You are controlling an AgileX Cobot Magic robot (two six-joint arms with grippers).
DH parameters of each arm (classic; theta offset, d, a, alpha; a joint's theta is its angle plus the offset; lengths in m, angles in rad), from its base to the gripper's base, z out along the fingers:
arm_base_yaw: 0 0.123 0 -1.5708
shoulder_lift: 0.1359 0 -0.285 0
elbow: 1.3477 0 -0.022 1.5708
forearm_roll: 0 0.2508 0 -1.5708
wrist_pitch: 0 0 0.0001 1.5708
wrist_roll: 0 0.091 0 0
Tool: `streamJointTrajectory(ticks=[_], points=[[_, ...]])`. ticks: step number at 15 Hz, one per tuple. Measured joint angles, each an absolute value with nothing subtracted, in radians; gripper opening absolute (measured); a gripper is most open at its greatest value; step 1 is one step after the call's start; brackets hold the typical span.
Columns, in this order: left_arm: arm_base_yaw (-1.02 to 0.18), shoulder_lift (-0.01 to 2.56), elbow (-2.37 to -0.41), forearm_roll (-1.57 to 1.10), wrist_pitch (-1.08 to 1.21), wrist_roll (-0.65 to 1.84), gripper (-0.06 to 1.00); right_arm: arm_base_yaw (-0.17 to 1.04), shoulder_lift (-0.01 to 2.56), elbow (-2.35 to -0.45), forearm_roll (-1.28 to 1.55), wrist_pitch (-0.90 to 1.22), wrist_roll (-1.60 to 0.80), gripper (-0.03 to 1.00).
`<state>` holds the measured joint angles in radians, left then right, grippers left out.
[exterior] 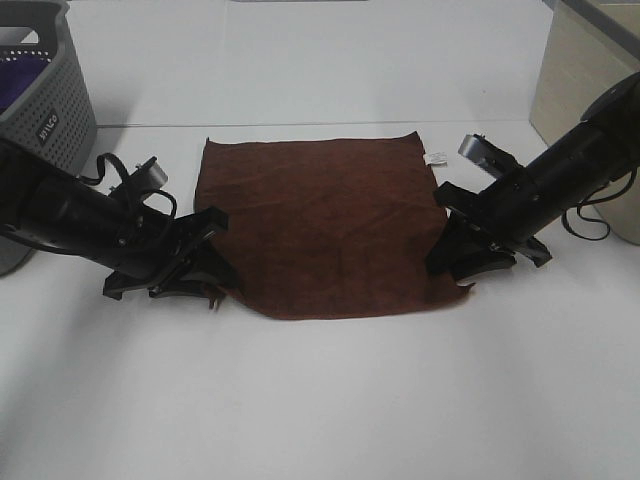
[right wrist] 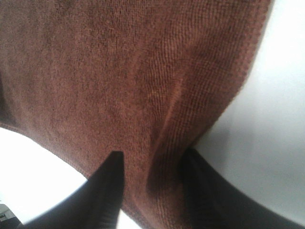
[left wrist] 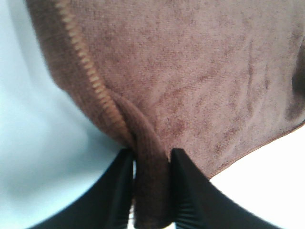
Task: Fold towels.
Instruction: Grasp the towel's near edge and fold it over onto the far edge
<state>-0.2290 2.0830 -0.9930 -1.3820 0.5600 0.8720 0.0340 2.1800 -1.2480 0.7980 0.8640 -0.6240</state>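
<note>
A dark reddish-brown towel (exterior: 320,225) lies spread flat on the white table, with a small white tag (exterior: 437,157) at its far right corner. My left gripper (exterior: 205,283) is shut on the towel's near left corner; the left wrist view shows a fold of the towel (left wrist: 151,176) pinched between the black fingers (left wrist: 188,191). My right gripper (exterior: 462,268) is shut on the near right corner; the right wrist view shows the towel (right wrist: 152,95) bunched between its fingers (right wrist: 107,191).
A grey perforated basket (exterior: 45,85) with purple cloth inside stands at the far left. A beige box (exterior: 580,70) stands at the far right. White table (exterior: 320,400) extends in front of the towel.
</note>
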Motion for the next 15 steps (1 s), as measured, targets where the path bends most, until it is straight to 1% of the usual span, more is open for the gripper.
streamJointTrajectory(ticks=[1,2,3,5,9,11,14,15], points=[[-0.229,2.083,-0.993,-1.382,0.560,0.872,0.19,0.037,2.180,-1.248,0.798,0.859,-0.615,0.15],[-0.229,2.082,-0.993,-1.380,0.560,0.872,0.04,0.037,2.180,-1.248,0.799,0.860,-0.608,0.02],[-0.229,2.078,-0.993,-1.373,0.560,0.872,0.01,0.037,2.180,-1.248,0.798,0.860,-0.593,0.00],[-0.229,2.040,-0.993,-1.309,0.561,0.828,0.01,0.037,2.165,-1.247,0.788,0.874,-0.565,0.00],[-0.229,1.969,-0.985,-1.044,0.590,0.579,0.01,0.037,2.106,-1.228,0.738,0.931,-0.497,0.00],[-0.231,1.934,-0.934,-0.962,0.609,0.488,0.01,0.040,2.073,-1.160,0.726,0.933,-0.483,0.00],[-0.232,1.865,-0.815,-0.956,0.654,0.467,0.01,0.041,2.002,-1.021,0.730,0.946,-0.479,0.00],[-0.232,1.851,-0.799,-0.956,0.660,0.467,0.01,0.041,1.993,-1.005,0.730,0.946,-0.479,0.00]])
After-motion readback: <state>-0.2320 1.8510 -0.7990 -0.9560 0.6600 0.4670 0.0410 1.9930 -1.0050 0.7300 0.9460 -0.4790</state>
